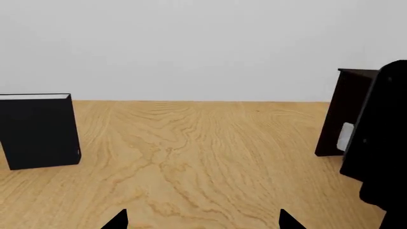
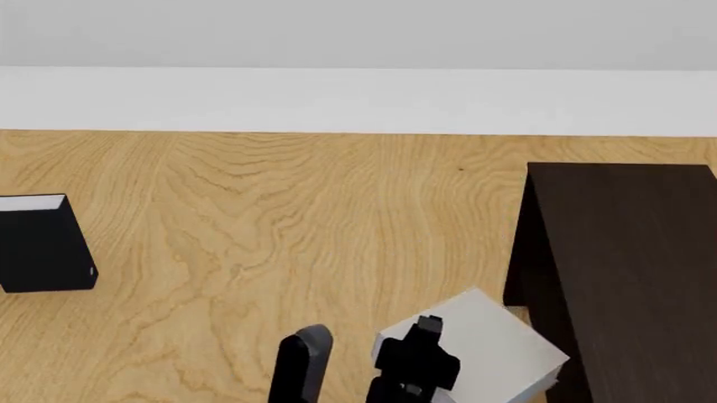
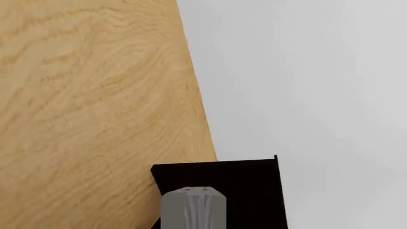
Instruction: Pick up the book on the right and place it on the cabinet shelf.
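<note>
Nearest the head camera, the right gripper sits low in the view, its dark body laid over the light grey book; it seems to have the book in its grasp, yet the fingers themselves are hidden, so their state cannot be told from these views. The book is tilted, one corner pointing away from the robot, and it lies just beside the lower front edge of the dark brown cabinet, close to or touching it. In the right wrist view a pale grey ridged part shows in front of the cabinet's dark end, with wood grain to one side and blank wall beyond. Next to the right gripper in the head view a dark arm link with a grey cap rises from the bottom edge. The left gripper shows in its own wrist view as two dark finger tips set well apart with nothing between them, hovering over the bare wooden bench. Farther out, on the left side of the bench, the black book stands upright with its white page edges on top, well apart from the cabinet. Behind the bench's far edge runs a plain pale wall
</note>
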